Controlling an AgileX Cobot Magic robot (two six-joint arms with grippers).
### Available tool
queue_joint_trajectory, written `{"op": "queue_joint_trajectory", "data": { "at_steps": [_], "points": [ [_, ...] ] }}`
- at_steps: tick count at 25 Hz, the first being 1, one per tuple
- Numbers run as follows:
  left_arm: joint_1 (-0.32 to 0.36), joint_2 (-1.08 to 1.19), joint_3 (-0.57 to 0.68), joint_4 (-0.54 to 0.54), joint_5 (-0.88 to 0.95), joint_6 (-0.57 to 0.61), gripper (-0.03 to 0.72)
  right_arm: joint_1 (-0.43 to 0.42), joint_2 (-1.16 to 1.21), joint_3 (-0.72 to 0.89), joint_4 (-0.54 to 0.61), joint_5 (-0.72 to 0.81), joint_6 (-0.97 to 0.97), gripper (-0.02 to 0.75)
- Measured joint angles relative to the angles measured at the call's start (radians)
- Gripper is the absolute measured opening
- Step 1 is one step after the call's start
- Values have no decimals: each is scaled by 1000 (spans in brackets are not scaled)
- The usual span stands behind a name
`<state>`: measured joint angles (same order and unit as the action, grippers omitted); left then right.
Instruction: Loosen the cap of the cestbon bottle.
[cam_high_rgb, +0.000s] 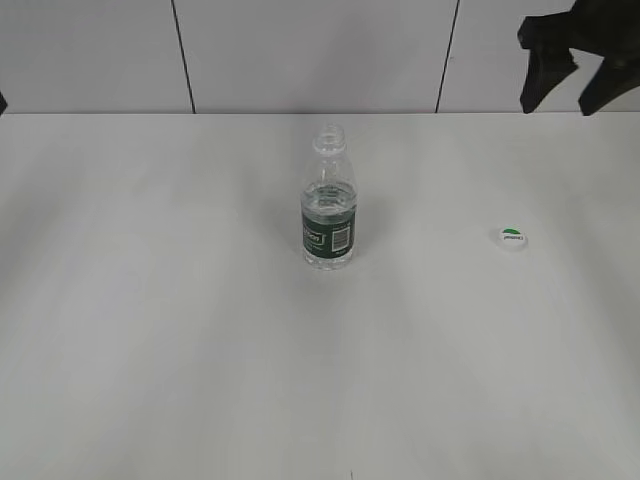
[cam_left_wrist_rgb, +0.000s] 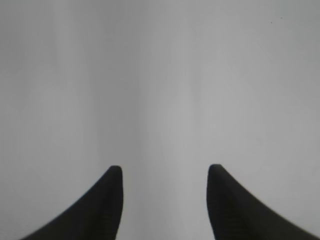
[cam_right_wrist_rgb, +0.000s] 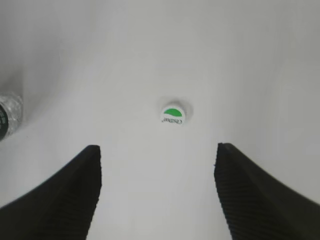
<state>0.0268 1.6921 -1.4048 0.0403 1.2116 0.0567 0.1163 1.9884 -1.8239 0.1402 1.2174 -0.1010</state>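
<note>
The cestbon bottle (cam_high_rgb: 328, 203) stands upright at the middle of the white table with its neck open and no cap on it; its edge also shows in the right wrist view (cam_right_wrist_rgb: 9, 116). The cap (cam_high_rgb: 512, 237), white with a green half-circle, lies on the table to the bottle's right; it also shows in the right wrist view (cam_right_wrist_rgb: 173, 115). My right gripper (cam_high_rgb: 568, 88) is open and empty, raised at the far right, well above the cap (cam_right_wrist_rgb: 157, 150). My left gripper (cam_left_wrist_rgb: 165, 172) is open and empty over bare table; only a dark tip of it shows at the left edge of the exterior view.
The white table (cam_high_rgb: 200, 330) runs to a pale panelled wall (cam_high_rgb: 300, 50) at the back.
</note>
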Motion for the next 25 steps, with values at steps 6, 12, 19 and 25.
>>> {"op": "queue_joint_trajectory", "data": {
  "at_steps": [6,12,19,25],
  "points": [
    [12,-4,0,-25,5,6,347,0,-218,215,-20,0,6,536],
    [12,-92,22,-34,4,6,345,0,-487,413,-21,0,7,536],
    [12,-328,218,-34,8,6,345,0,-836,643,-21,0,11,536],
    [12,-597,344,-40,10,-2,340,0,-1124,794,-23,1,13,536]
  ]
}}
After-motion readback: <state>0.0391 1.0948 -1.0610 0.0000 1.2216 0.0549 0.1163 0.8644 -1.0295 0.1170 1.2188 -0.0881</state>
